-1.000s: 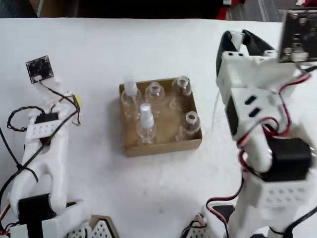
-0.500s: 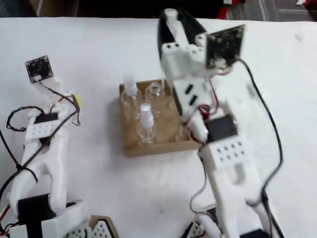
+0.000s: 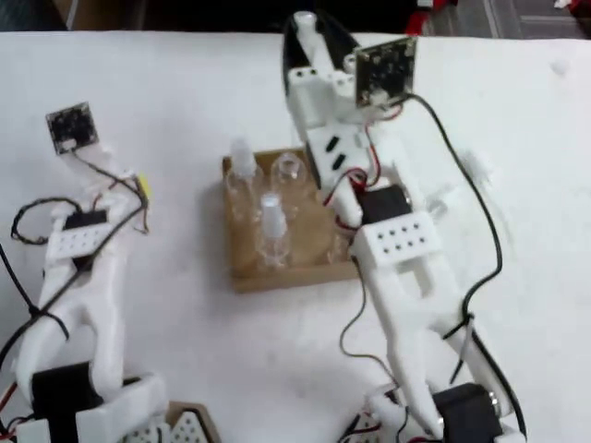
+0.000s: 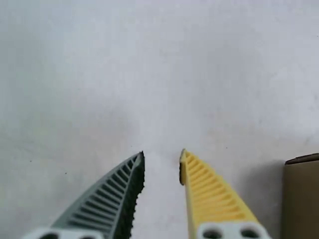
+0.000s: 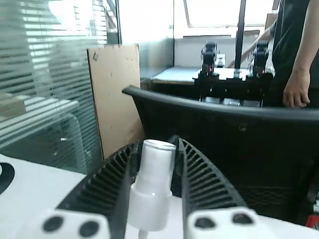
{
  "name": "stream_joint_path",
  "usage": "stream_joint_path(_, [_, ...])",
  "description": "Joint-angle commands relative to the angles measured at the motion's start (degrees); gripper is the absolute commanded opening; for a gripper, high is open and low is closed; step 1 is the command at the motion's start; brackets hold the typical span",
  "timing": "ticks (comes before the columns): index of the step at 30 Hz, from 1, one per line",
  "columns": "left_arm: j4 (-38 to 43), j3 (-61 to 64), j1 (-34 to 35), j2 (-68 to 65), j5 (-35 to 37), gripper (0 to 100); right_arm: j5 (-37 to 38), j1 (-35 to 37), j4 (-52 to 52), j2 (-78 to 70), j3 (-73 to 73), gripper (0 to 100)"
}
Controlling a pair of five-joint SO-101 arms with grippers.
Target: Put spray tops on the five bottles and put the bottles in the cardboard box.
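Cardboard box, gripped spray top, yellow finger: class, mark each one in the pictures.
cardboard box (image 3: 277, 275), high view, on its front wall.
spray top (image 5: 152, 189), right wrist view, on its white body.
yellow finger (image 4: 209, 194), left wrist view, on its ribbed face.

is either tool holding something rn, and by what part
The right tool grips a white spray top, clamped from both sides around its upper body and head. The left tool is open and holds nothing.

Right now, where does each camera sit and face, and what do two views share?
High view: overhead, looking down on cardboard box, left arm, right arm.
Left wrist view: faces down at table; open left gripper.
Right wrist view: faces the room; right gripper clamps spray top.
Shared: high view shows that spray top too.
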State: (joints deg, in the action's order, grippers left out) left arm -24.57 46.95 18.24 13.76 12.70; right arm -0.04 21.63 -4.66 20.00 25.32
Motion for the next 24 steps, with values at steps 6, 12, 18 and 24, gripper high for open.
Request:
stream_joint_path(6, [0.3, -3.2, 0.3, 0.7, -0.5, 12, -0.4, -0.2, -1.2, -2.2, -0.5, 1.6])
stream_joint_path(12, [0.3, -3.2, 0.3, 0.7, -0.5, 12, -0.4, 0.1, -1.3, -2.2, 0.7, 1.6])
stream_joint_path(18, [0.3, -3.1, 0.3, 0.7, -0.5, 12, -0.4, 0.1, -7.9, -2.0, 7.6, 1.6])
stream_joint_path(24, [0.3, -3.1, 0.3, 0.6, -0.5, 12, -0.4, 0.1, -18.1, -1.9, 17.5, 1.6])
